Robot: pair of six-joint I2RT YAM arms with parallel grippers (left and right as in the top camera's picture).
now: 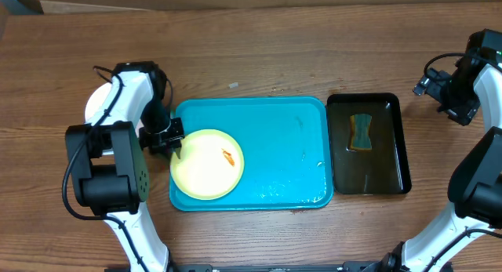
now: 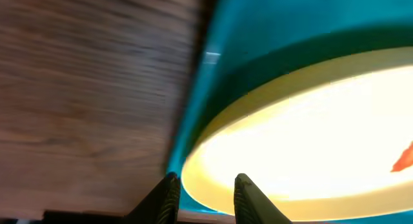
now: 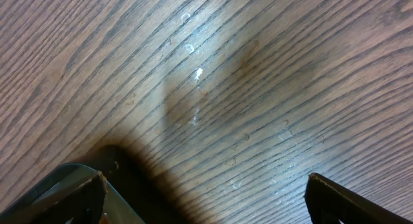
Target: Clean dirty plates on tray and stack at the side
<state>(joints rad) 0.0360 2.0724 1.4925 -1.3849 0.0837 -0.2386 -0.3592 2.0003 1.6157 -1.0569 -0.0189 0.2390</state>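
Observation:
A pale yellow-green plate with a red-orange smear lies at the left end of the turquoise tray, its left edge over the tray's left rim. My left gripper is at that edge. In the left wrist view its fingers sit narrowly apart astride the rim of the plate, one outside and one over it, with the tray behind. A white plate lies on the table left of the tray, mostly hidden by my left arm. My right gripper is wide open over bare wood.
A black tray holding a sponge stands right of the turquoise tray. The turquoise tray's right half looks wet. Wooden table lies all around.

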